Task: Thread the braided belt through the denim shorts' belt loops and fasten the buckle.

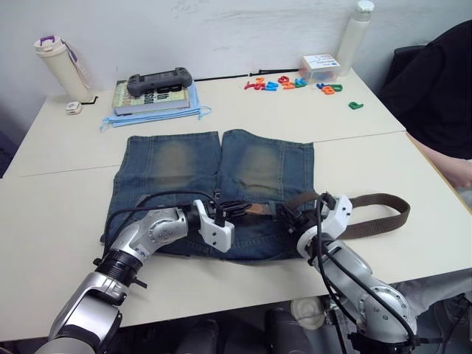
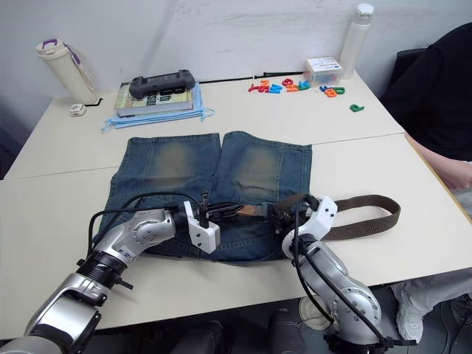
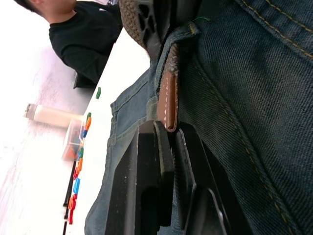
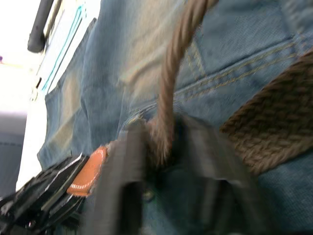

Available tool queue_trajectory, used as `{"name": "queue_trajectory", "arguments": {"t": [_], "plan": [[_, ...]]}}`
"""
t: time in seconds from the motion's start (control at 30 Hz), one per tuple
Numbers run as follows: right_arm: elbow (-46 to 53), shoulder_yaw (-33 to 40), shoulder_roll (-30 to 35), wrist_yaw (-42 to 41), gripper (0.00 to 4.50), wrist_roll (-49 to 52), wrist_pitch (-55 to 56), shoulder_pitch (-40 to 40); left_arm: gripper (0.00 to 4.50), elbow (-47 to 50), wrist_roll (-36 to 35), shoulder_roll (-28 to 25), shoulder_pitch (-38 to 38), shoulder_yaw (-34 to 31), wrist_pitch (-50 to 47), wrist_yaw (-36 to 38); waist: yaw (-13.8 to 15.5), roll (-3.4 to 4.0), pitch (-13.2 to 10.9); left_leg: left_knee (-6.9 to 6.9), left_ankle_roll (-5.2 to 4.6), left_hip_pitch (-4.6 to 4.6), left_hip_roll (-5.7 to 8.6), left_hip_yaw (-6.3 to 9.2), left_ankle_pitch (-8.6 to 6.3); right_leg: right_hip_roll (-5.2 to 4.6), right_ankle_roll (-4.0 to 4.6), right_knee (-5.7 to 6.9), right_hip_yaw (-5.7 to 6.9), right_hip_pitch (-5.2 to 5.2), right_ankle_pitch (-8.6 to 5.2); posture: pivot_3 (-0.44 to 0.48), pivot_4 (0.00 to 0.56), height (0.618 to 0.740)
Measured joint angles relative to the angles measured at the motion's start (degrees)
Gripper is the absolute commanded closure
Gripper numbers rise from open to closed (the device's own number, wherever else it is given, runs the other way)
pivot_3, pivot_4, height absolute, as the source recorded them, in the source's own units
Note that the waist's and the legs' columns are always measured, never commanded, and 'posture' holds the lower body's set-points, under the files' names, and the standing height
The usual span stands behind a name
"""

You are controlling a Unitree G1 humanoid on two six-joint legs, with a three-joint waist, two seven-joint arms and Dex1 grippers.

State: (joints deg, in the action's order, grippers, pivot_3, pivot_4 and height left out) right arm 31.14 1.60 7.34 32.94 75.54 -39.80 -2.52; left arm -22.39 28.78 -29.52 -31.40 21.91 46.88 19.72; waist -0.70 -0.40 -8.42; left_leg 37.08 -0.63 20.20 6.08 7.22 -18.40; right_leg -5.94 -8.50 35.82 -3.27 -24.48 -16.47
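Note:
The denim shorts [image 1: 177, 162] lie flat on the table, waistband towards me. The braided belt [image 1: 383, 198] runs along the waistband and bends back in a long fold on the table to the right. My left gripper [image 1: 234, 209] is over the middle of the waistband, shut on the belt's tan leather end [image 3: 167, 100], which comes out from under a belt loop [image 3: 182, 35]. My right gripper [image 1: 289, 216] is just to the right of it, partly open and opening, with a strand of the belt [image 4: 168, 88] between its fingers. The buckle is hidden.
At the back left a stack of books [image 1: 155, 102] carries a black controller [image 1: 158, 80], next to a cream bottle [image 1: 59, 66]. Coloured letters [image 1: 284, 82], a small box [image 1: 321, 68] and a white bottle [image 1: 354, 33] stand back right. A person in black [image 1: 435, 81] sits at the right edge.

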Motion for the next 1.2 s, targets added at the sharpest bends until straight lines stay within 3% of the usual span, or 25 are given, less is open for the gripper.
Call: {"name": "queue_trajectory", "arguments": {"t": [0.07, 0.17, 0.27, 0.33, 0.4, 0.5, 0.67, 0.87, 0.97, 1.13, 1.17, 1.2], "plan": [[0.3, 0.3, 0.2, 0.4, 0.64, 0.5, -0.1, -0.2, 4.5, 0.0, -0.3, 0.1, 0.0, 0.0, -0.2, 0.5, 0.0, 0.0, 0.0, 0.0, -0.02, 0.01, 0.0, 0.0, -0.01, 0.0, 0.0, -0.03, 0.0, 0.0, 0.0, 0.0, 0.15, 0.714], [3.1, 1.9, 3.8, 1.2, 0.64, 3.7, -0.4, 1.5, 4.5, 0.0, -1.0, 0.4, -0.3, 0.3, -0.4, 1.4, 0.2, 0.01, 0.0, 0.0, -0.07, 0.04, 0.0, 0.0, -0.07, -0.01, 0.0, -0.14, 0.0, 0.01, 0.0, 0.0, 0.15, 0.714], [7.9, 4.9, 13.2, 1.1, 0.64, 7.9, -2.3, 5.9, 4.5, 0.0, -1.8, 0.7, -0.5, 0.6, -0.6, 2.6, 0.5, 0.03, 0.0, 0.01, -0.14, 0.08, 0.0, -0.03, -0.15, -0.01, 0.0, -0.3, 0.0, 0.05, 0.0, 0.0, 0.15, 0.714], [8.9, 6.0, 15.7, 0.9, 0.64, 8.8, -3.1, 6.8, 4.5, -0.1, -1.9, 0.7, -0.6, 0.6, -0.7, 3.0, 0.4, 0.02, 0.0, 0.01, -0.14, 0.06, -0.02, -0.05, -0.15, 0.0, 0.0, -0.31, -0.03, 0.06, 0.0, 0.0, 0.15, 0.714], [13.1, 6.6, 27.1, -3.4, 0.64, 9.0, -6.4, 9.7, 4.5, -0.4, -2.2, 1.3, -0.9, 0.8, -1.3, 3.6, 0.7, 0.25, 0.0, 0.04, -0.2, 0.11, 0.06, -0.07, -0.17, -0.13, -0.04, -0.32, 0.0, 0.08, -0.02, 0.0, 0.15, 0.714], [17.8, 7.5, 32.4, -10.0, 0.64, 6.6, -6.7, 8.4, 4.5, -0.6, -2.7, 1.2, -0.9, 0.6, -1.7, 4.5, 0.6, 0.12, 0.0, 0.05, -0.15, 0.03, -0.12, -0.05, -0.19, -0.21, -0.06, -0.36, 0.07, 0.19, -0.01, 0.0, 0.15, 0.714], [18.8, 0.0, 36.7, -18.3, 0.64, -5.6, -7.1, 6.8, 4.5, -0.2, -3.9, 1.4, -0.6, 0.7, -1.9, 5.3, 0.7, -0.04, 0.0, 0.05, 0.0, 0.04, -0.13, 0.01, -0.17, -0.21, -0.06, -0.52, 0.16, 0.24, -0.02, 0.0, 0.15, 0.714], [18.7, -7.9, 34.7, -20.7, 0.64, -17.7, -7.6, 8.3, 4.5, 1.2, -4.0, 1.3, -0.2, 0.7, -2.5, 6.0, 0.7, -0.06, 0.0, 0.05, 0.06, 0.1, -0.11, -0.04, -0.18, -0.22, -0.06, -0.71, 0.13, 0.24, -0.01, 0.0, 0.15, 0.714], [18.6, -8.5, 33.8, -22.2, 1.45, -21.7, -7.3, 9.4, 4.5, 1.6, -4.1, 1.3, 0.1, 0.6, -2.7, 6.1, 0.7, -0.06, 0.0, 0.02, 0.08, 0.09, -0.13, -0.03, -0.2, -0.19, -0.06, -0.75, 0.14, 0.24, -0.02, 0.0, 0.15, 0.714], [18.6, -8.0, 32.5, -24.7, 4.02, -27.1, -6.0, 10.7, 4.5, 1.8, -4.1, 1.2, 0.2, 0.5, -3.1, 6.1, 0.7, -0.06, 0.0, 0.04, 0.09, 0.09, -0.13, -0.03, -0.21, 0.06, -0.06, -0.75, 0.12, 0.24, -0.01, 0.0, 0.15, 0.714], [18.6, -7.7, 32.5, -25.2, 4.39, -27.7, -5.4, 10.8, 4.5, 1.8, -4.1, 1.2, 0.2, 0.5, -3.1, 6.1, 0.7, -0.06, 0.0, 0.04, 0.09, 0.09, -0.14, -0.03, -0.21, 0.08, -0.06, -0.75, 0.12, 0.24, -0.01, 0.0, 0.15, 0.714], [18.7, -7.3, 32.3, -25.9, 4.46, -28.2, -5.0, 10.9, 4.5, 1.7, -4.1, 1.2, 0.2, 0.5, -3.2, 6.1, 0.7, -0.06, 0.0, 0.04, 0.09, 0.09, -0.16, -0.04, -0.21, 0.1, -0.06, -0.75, 0.12, 0.24, -0.01, 0.0, 0.15, 0.714]]}}
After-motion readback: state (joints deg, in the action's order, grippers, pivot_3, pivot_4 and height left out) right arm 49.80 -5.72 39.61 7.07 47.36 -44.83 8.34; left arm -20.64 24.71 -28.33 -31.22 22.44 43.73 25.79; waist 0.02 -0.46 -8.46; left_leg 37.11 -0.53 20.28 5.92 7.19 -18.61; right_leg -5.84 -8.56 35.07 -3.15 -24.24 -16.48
